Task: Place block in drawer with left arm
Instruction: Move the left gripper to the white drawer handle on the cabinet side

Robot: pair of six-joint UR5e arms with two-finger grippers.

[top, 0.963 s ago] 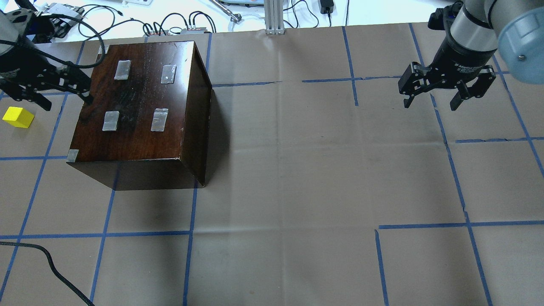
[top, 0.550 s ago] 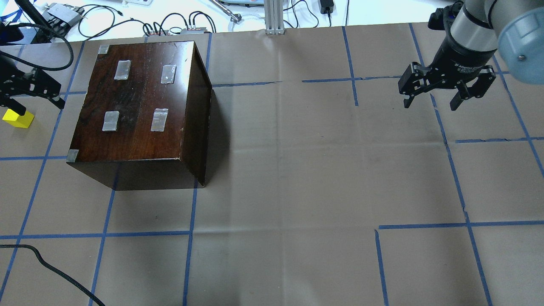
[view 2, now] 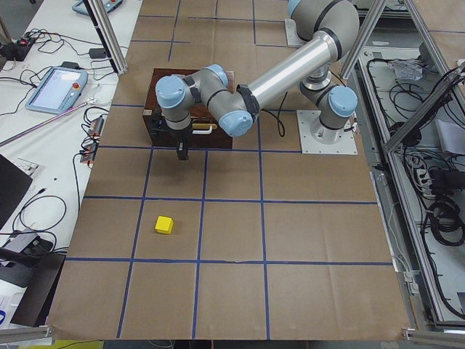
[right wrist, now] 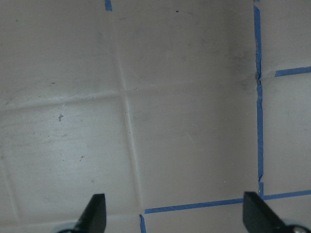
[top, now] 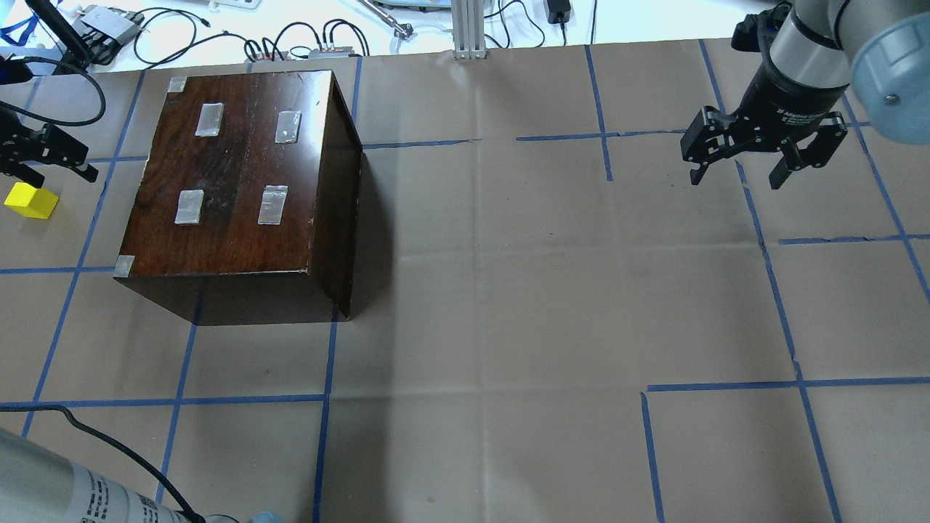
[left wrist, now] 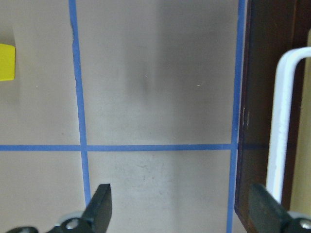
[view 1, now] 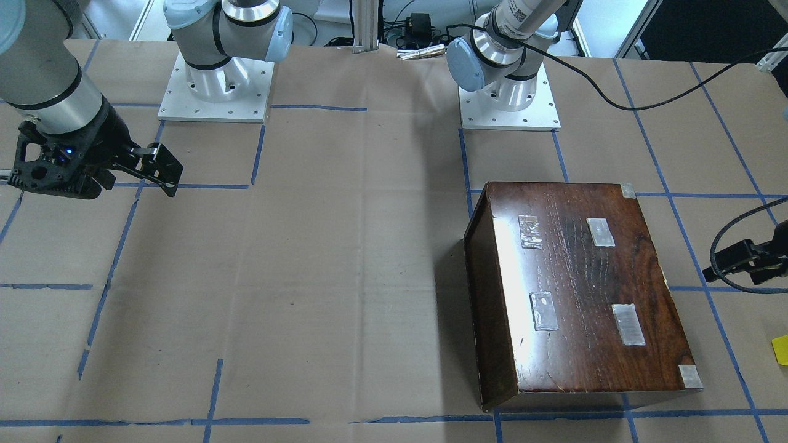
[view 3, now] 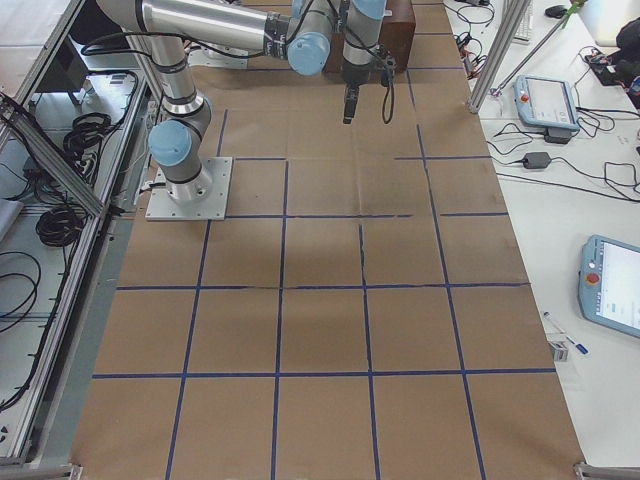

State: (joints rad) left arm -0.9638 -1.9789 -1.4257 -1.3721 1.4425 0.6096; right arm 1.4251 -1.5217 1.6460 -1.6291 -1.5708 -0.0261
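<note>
Block [top: 30, 201] sits on the table out past the box [top: 232, 174], on its handle side. Left gripper [left wrist: 181, 208] is open and empty, hovering near the box front. The block lies outward from it, up-left in the wrist view. It's a cube, so no long axis. Right gripper [top: 737, 171] is open, well apart.

The box [top: 240, 189] stands on the table [top: 508, 327] in its left half, nearer the far edge than the robot's edge, with its drawer [left wrist: 260, 97] front facing the table's left edge. The block [top: 30, 201] lies between box and left edge, apart from both, and the left gripper [left wrist: 179, 199] hangs between block and drawer front. The right gripper [top: 736, 178] hangs well to the box's right.
</note>
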